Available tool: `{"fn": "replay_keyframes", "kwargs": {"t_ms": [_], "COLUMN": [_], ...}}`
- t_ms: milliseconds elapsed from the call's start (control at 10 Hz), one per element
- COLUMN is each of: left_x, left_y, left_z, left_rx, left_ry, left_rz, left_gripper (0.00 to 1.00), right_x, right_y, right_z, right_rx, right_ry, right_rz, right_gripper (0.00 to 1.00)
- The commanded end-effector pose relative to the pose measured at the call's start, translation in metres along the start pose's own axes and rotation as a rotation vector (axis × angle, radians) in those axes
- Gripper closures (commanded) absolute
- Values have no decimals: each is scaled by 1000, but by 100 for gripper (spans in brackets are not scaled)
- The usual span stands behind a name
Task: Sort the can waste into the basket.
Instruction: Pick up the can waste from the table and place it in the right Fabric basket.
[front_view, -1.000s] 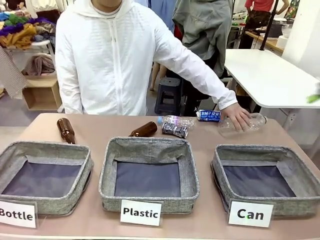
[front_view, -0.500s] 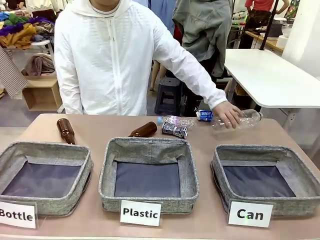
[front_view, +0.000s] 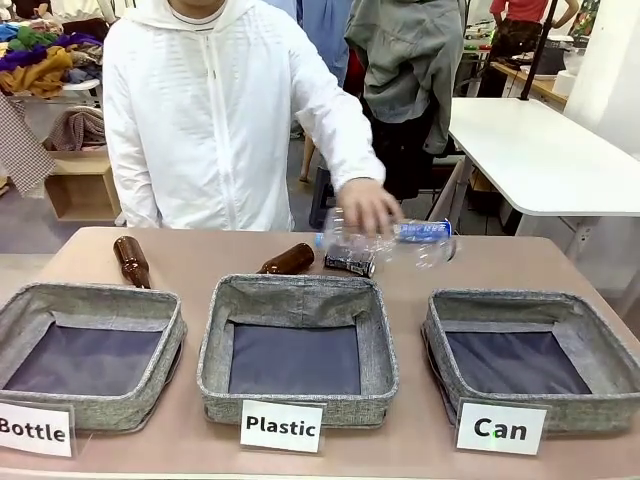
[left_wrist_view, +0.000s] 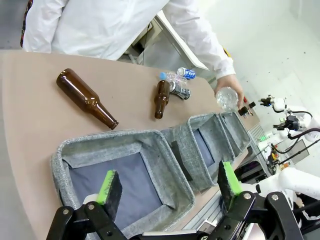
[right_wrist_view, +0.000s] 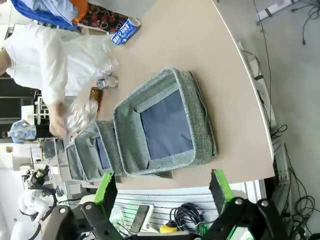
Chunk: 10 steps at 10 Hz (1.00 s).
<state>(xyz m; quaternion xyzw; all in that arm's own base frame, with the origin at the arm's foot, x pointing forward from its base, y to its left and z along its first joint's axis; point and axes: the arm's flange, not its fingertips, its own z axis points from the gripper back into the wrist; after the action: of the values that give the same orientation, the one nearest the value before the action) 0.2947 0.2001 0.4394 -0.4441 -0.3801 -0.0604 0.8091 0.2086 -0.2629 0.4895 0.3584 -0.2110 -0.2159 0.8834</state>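
Lying on its side near the far edge of the worktop (front_view: 200, 248), the blue and white can (front_view: 422, 232) sits well apart from the Can basket (front_view: 520, 300), which stands at the robot's right end of a row of three grey fabric baskets, a white sign (front_view: 500, 428) reading "Can" at its near wall. The crushed dark can (front_view: 350, 262) lies closer to the middle, just beyond the far rim of the Plastic basket (front_view: 300, 290), so both cans are on the worktop outside any basket. Above and between the two cans, a person's hand (front_view: 368, 205) grips a clear plastic bottle (front_view: 395, 248), both blurred. A brown glass bottle (front_view: 290, 260) lies just left of the crushed can, and a second brown bottle (front_view: 132, 261) lies past the far rim of the Bottle basket (front_view: 90, 295) at the left end. The person, in a white jacket, stands at the far side. In the left wrist view the left gripper (left_wrist_view: 167, 182) hangs over the Bottle basket with its jaws spread wide. In the right wrist view the right gripper (right_wrist_view: 161, 186) looks down at the Can basket from off the worktop's edge, its jaws likewise wide open.
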Motion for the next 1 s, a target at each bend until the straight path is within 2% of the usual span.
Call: {"fn": "replay_keyframes", "kwargs": {"t_ms": [0,200,400,500,700,800,900], "left_x": [2,2,2,2,2,2,2], "left_y": [2,2,2,2,2,2,2], "left_z": [0,0,0,0,0,0,0], "left_rx": [-19,-19,-19,-19,-19,-19,-19], "left_ry": [-23,-23,-23,-23,-23,-23,-23], "left_rz": [-23,-23,-23,-23,-23,-23,-23], "left_gripper": [0,0,0,0,0,0,0], "right_x": [22,56,77,75,49,32,52], "right_y": [38,109,174,197,222,225,231], "right_z": [-22,-70,-134,-167,-227,-243,-220], "right_rx": [-56,-193,-279,-327,-437,-486,-366], "right_ry": [53,121,189,233,289,269,303], "right_rz": [130,310,500,600,785,838,708], "right_gripper": [0,0,0,0,0,0,0]}}
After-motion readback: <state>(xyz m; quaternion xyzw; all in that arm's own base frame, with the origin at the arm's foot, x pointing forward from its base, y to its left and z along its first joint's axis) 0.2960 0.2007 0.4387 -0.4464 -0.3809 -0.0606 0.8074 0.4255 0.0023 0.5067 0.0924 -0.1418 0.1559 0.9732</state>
